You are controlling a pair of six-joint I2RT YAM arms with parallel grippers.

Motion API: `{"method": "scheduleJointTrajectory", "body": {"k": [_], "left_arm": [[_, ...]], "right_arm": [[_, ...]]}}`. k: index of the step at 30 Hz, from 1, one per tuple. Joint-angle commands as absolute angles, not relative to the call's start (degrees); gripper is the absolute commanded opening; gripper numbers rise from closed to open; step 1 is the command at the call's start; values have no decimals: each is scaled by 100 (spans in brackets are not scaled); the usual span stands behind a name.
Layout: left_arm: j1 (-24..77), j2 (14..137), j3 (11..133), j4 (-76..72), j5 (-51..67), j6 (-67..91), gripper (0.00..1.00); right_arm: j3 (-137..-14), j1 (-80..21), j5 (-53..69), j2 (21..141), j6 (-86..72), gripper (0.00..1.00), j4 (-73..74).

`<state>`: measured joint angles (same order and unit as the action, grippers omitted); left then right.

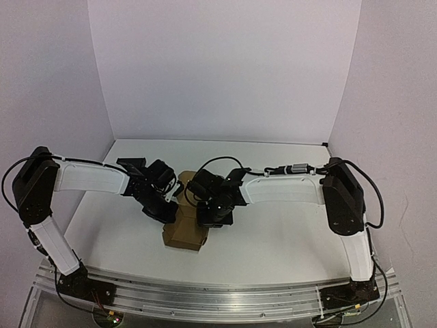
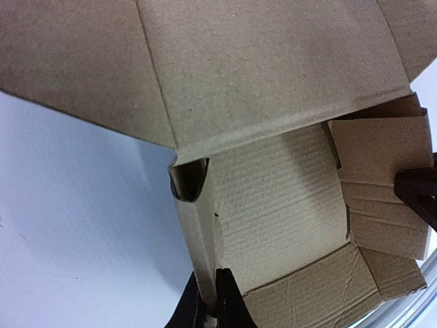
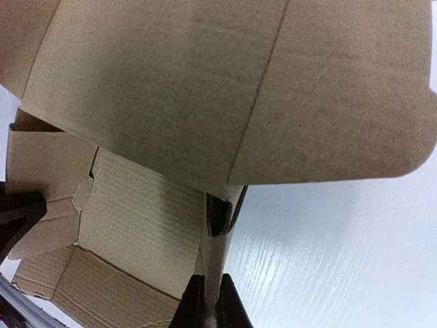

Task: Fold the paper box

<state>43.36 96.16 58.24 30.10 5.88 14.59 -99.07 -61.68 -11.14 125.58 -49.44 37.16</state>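
Nearest the arm bases, the paper box (image 1: 183,236) sits on the white surface (image 1: 287,232), about midway between left and right. It is half formed: its near wall stands and its corrugated floor lies open. Just beyond that wall the two arms meet over it. The left claw (image 2: 216,307) is pinched together on the box's left side wall, with the thin doubled cardboard caught between its fingers. The right claw (image 3: 212,304) is clamped the same way on the right side wall. Gripped from both sides, the walls stand upright and the box cannot slide. I judge that this steadies the tray so the remaining panels can be brought over. Farther back, the large flap (image 3: 225,89) rises from the far edge and seems to lean back, away from the open interior, not yet closed down.
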Motion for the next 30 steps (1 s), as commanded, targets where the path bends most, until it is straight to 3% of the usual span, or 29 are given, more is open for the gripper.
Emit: {"method": "scheduleJointTrajectory", "body": {"k": [1,6,16,30], "left_arm": [[4608,9613,5886,3095,182,1347,0],[4747,9525,5787,3296,-126,1513,0],[4770,9739,5977,3370,-324,1678,0],[4772,9737,5817,3333,-388,1633,0]], "right_arm": [[-10282,-6370,-1581,12883,-4603,2,3836],[-10563,-6428,-1783,12999,-4379,4,4099],[-10652,-6435,-1255,12794,-3990,35,4114],[-10457,-6443,-652,12014,-2715,53,3659]]}}
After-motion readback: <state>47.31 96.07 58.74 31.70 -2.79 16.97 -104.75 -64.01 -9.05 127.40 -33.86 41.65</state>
